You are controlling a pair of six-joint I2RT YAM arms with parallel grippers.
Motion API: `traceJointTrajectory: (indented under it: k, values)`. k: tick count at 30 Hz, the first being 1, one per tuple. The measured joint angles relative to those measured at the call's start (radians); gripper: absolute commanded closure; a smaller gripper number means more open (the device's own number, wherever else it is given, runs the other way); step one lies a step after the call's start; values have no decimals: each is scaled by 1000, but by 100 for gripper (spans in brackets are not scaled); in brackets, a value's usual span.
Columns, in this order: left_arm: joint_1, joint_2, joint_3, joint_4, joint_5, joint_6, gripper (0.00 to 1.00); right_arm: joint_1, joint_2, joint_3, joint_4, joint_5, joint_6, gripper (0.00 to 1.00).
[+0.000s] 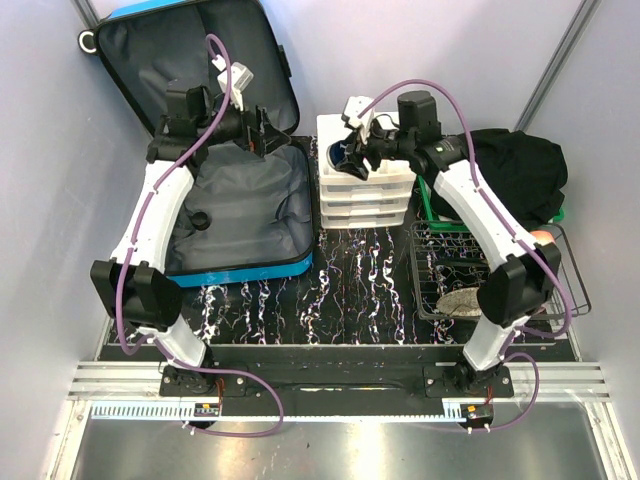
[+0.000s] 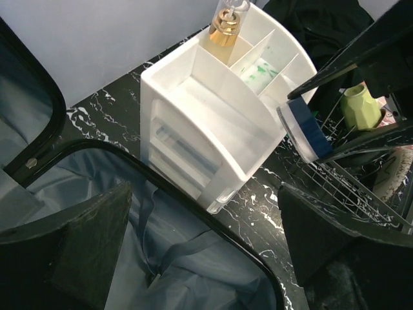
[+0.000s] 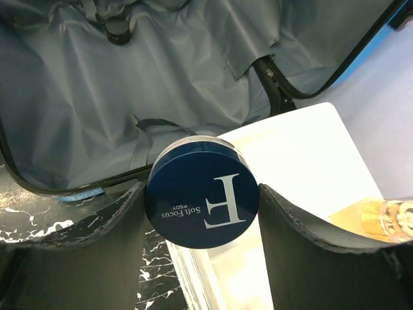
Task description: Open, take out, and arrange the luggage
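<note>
The blue luggage [image 1: 240,265] lies open at the back left, its lid [image 1: 190,60] leaning up against the wall and its grey lining [image 1: 245,205] bare. My left gripper [image 1: 262,132] hangs open and empty over the case's right rim near the hinge; in the left wrist view the gripper [image 2: 206,258] has its fingers wide apart above the lining [image 2: 193,271]. My right gripper [image 1: 345,158] is shut on a round dark blue jar [image 3: 202,194] marked "F", held over the left side of the white organiser [image 1: 365,190]. The jar also shows in the left wrist view [image 2: 303,129].
A gold perfume bottle [image 2: 226,26] stands in the organiser's top tray. A wire basket [image 1: 500,270] with a green cup [image 2: 360,106], a green tray [image 1: 437,215] and black cloth [image 1: 520,175] sit at the right. A black strap buckle [image 1: 203,221] lies in the case.
</note>
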Motion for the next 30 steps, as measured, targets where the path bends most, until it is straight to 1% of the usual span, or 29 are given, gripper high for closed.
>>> traceJointTrajectory:
  k: [3, 9, 14, 20, 26, 29, 30]
  values:
    - [0, -4, -28, 0, -15, 7, 1, 0, 69, 77, -83, 9, -15, 54]
    - [1, -12, -64, 3, -51, 7, 1, 0, 188, 250, -194, 41, -53, 53]
    - [4, -24, -99, 19, -63, -5, 1, 3, 285, 390, -270, 78, -92, 52]
    - [29, -24, -106, 34, -68, -32, 1, 12, 412, 549, -358, 135, -135, 51]
    - [69, -24, -106, 48, -68, -61, 1, 28, 488, 622, -389, 198, -172, 48]
    - [87, -24, -106, 55, -68, -72, 1, 35, 516, 653, -403, 238, -185, 45]
    - [95, -24, -106, 55, -68, -83, 1, 37, 527, 664, -405, 249, -187, 43]
